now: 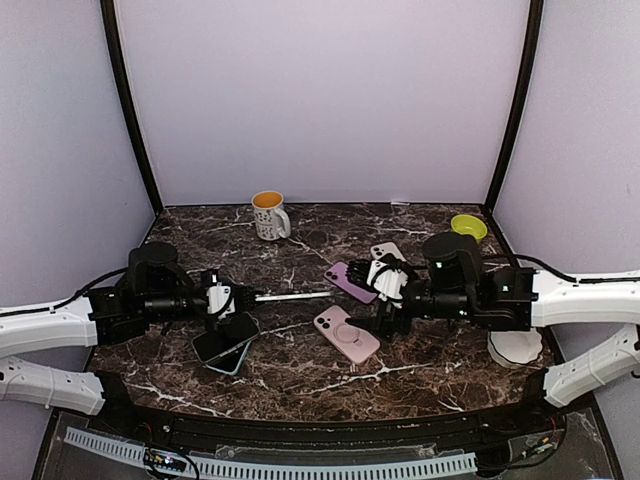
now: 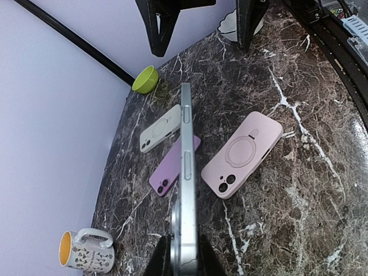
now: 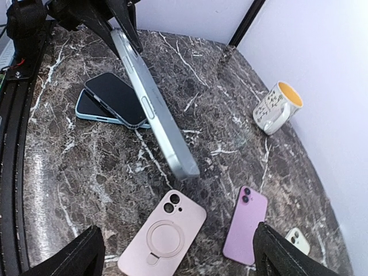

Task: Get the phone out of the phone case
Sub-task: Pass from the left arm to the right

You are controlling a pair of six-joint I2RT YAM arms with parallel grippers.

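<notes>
Two arms over marble table (image 1: pixel 300 370) | left gripper (image 1: pixel 228 298) clenched on bare silver phone (image 2: pixel 186 172), held edge-on above table | right gripper (image 3: pixel 178 253) released, fingers spread, hovering by pink case (image 1: pixel 346 333) lying face-down | mug (image 1: pixel 269 214) at back

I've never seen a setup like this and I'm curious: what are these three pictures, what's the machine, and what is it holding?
Two robot arms are bolted at the near edge of a marble table. One picture looks down from above; the other two come from a camera on each wrist. The left gripper is shut on a silver phone, holding it edge-up above the table. The right gripper is open and holds nothing. On the table lie a pink case, a purple phone, a white case, two stacked phones, a mug and a green bowl.
</notes>
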